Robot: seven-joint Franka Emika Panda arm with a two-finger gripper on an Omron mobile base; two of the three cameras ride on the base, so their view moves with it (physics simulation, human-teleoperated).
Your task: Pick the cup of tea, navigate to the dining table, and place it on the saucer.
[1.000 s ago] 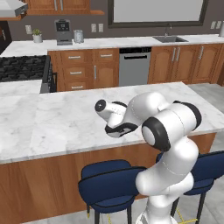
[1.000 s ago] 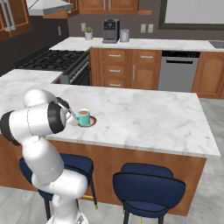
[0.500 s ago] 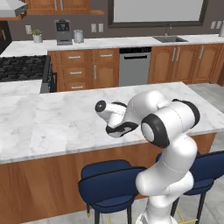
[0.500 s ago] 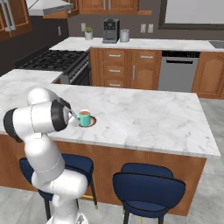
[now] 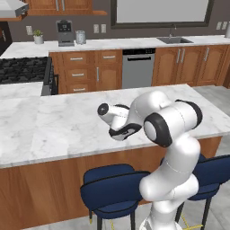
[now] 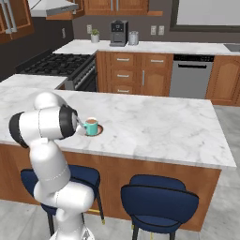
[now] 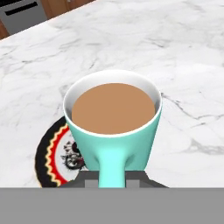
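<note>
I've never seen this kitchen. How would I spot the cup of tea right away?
Find the dining table, the long white marble counter with blue stools tucked under it. Near its front edge, beside the robot's white arm, the cup of tea stands over a round dark saucer with a red and yellow ring. It is a small teal mug with brown liquid.

Arm folded forward over the dining table [image 5: 54, 130], elbow bent, wrist angled down toward its near edge. Gripper [image 7: 113, 179] closed on the handle of the cup of tea [image 7: 113, 127], holding it upright.
</note>
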